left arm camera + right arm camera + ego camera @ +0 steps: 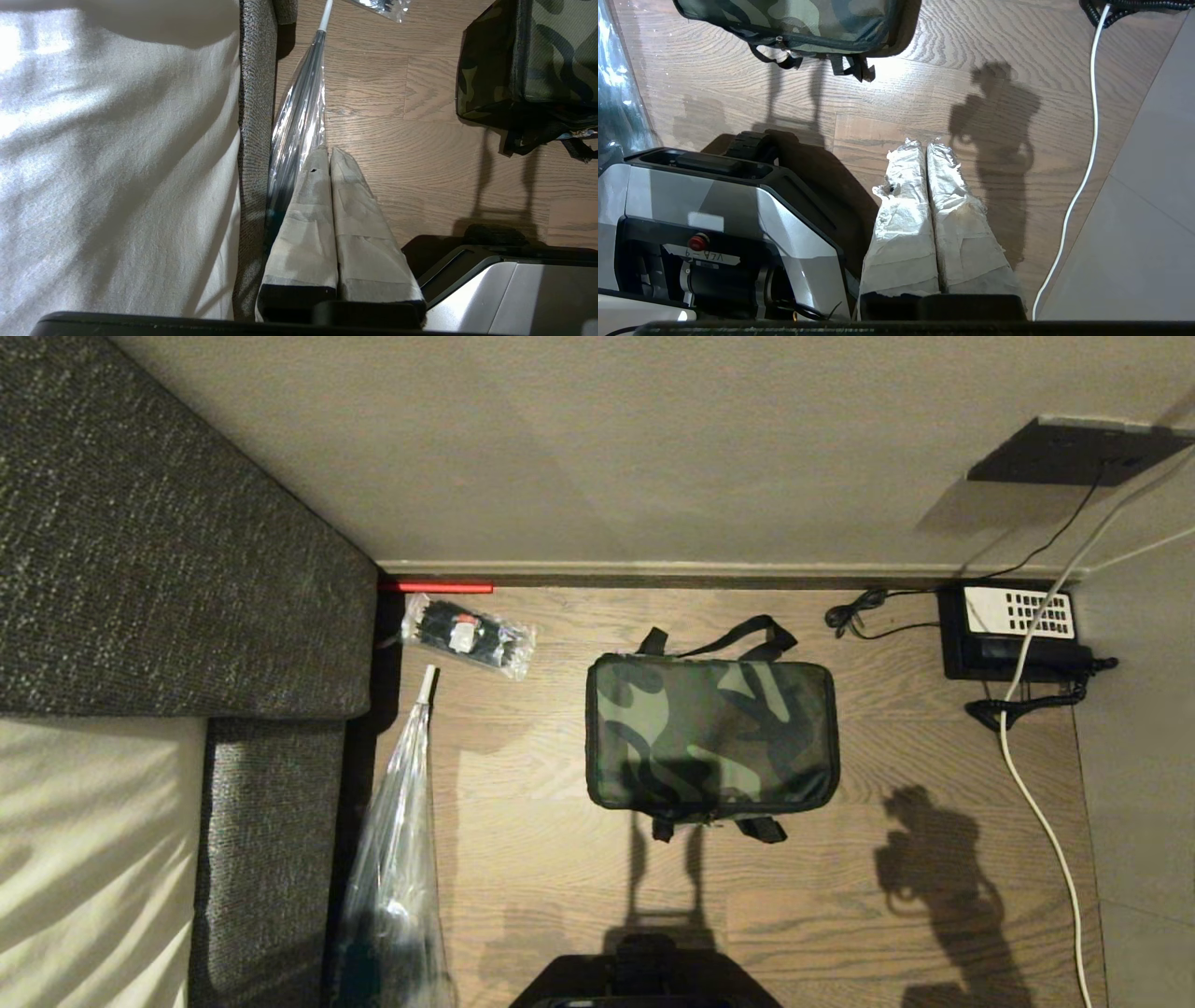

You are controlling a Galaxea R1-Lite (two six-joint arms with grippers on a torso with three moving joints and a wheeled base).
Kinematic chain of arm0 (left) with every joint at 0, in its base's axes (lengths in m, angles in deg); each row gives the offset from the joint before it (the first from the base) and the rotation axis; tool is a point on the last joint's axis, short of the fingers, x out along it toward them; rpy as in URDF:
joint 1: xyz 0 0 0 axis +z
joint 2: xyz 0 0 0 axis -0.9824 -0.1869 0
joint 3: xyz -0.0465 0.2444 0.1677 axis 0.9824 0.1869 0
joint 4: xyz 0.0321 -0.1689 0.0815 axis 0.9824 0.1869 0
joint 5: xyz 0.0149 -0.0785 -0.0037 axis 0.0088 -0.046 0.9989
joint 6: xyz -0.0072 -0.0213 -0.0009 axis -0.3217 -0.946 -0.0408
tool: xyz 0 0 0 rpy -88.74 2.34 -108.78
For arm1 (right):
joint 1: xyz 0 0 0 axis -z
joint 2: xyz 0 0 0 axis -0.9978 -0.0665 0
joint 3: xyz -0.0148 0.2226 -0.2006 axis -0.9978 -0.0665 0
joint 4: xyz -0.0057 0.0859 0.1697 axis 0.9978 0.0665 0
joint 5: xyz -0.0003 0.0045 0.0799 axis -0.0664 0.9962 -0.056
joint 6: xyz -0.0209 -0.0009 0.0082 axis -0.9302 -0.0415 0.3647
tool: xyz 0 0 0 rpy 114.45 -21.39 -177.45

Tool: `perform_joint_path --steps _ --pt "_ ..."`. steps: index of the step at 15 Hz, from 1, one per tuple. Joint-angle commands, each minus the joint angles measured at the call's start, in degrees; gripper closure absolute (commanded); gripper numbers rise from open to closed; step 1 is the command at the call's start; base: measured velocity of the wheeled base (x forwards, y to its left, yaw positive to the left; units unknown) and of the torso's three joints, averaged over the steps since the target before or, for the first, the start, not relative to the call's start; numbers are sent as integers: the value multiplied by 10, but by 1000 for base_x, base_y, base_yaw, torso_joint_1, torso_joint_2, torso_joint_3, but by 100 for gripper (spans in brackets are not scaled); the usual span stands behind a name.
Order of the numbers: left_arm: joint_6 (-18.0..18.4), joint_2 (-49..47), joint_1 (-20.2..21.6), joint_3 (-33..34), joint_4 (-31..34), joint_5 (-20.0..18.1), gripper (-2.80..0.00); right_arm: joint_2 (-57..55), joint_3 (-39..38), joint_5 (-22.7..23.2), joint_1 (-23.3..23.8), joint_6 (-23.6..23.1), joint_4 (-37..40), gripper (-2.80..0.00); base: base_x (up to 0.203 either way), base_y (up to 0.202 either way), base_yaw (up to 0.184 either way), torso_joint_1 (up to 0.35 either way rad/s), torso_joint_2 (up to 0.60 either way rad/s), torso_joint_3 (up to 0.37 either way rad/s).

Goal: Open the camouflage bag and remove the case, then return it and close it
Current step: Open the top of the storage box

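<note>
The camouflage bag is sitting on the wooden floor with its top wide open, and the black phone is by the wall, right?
Not quite: the camouflage bag is zipped shut, with no lining showing in the head view. It does sit on the wooden floor, and the black phone is by the wall.

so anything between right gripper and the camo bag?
Nothing: in the right wrist view, only bare wood floor lies between the right gripper and the camouflage bag.

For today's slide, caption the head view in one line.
Closed camouflage bag on the wooden floor, telephone by the wall.

Left gripper (329, 154) fingers pressed together; right gripper (924, 145) fingers pressed together, pointing downward.
</note>
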State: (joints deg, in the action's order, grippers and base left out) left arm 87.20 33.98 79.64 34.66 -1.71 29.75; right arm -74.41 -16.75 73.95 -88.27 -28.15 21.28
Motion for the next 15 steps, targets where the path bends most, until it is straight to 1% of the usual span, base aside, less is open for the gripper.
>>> perform_joint_path --steps 1,15 --pt "0 0 0 0 0 0 0 -1 0 1 0 -1 1 0 0 0 0 0 0 0" --pt "0 0 0 0 0 0 0 -1 0 1 0 -1 1 0 0 0 0 0 0 0"
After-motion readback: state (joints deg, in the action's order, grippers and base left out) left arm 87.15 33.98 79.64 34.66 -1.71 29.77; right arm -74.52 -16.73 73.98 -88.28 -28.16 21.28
